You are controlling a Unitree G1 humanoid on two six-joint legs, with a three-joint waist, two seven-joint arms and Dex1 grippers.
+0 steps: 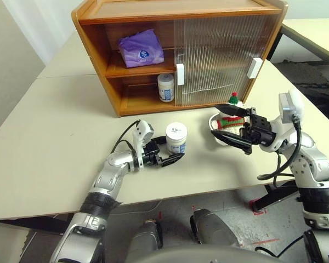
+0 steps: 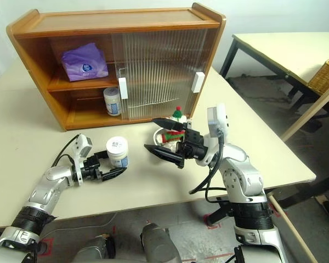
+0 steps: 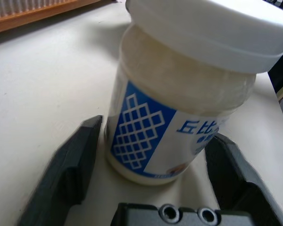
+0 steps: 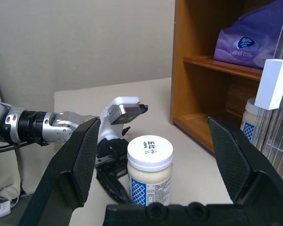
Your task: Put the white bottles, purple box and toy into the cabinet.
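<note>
- The left gripper (image 1: 172,159) straddled a white bottle (image 1: 176,137) on the table (image 1: 55,137), fingers spread either side with gaps showing, apparently lining up a grasp.
- The right gripper (image 1: 230,126) hovered wide open, holding nothing, near the toy (image 1: 233,100), which sat just behind it.
- The cabinet (image 1: 98,49) held the purple box (image 1: 141,49) on its upper shelf and the other white bottle (image 1: 165,87) below, beside the sliding door (image 1: 219,55).

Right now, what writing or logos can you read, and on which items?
"丘比": large blue characters on the label of the white bottle on the table; more characters follow but are cut off.
Same bottle's cap: small dark characters, "丘比".
Purple box: round blue-and-white logo, wording unreadable.
White bottle in the cabinet: blue print, unreadable.
</note>
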